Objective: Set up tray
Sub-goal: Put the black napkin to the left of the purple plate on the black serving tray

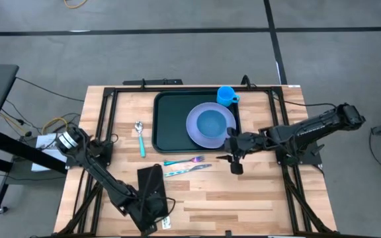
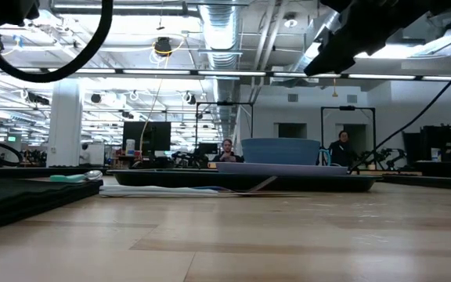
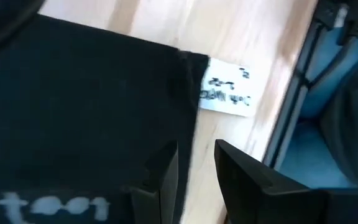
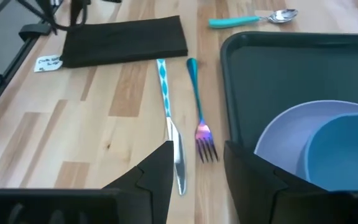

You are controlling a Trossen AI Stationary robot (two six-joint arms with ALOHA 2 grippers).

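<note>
Tray (image 1: 169,122) sits at the back middle of the wood surface (image 1: 243,198), holding a lavender plate (image 1: 197,129) with a blue bowl (image 1: 211,123). Right hand (image 1: 234,157) hovers open just off the tray's near right corner, just right of fork (image 4: 199,115) and knife (image 4: 169,121). Left hand (image 3: 194,180) open, empty, at the black cloth (image 1: 152,192) edge, front left.

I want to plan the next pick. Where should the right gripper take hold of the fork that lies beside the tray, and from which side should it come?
Probably the fork is best gripped at mid-handle, from straight above. It lies flat on the table, so only a top-down pinch across the thin teal handle works. The knife lies close alongside, and the gap looks wider near the handle ends. The right gripper hovers open near the tines.
</note>
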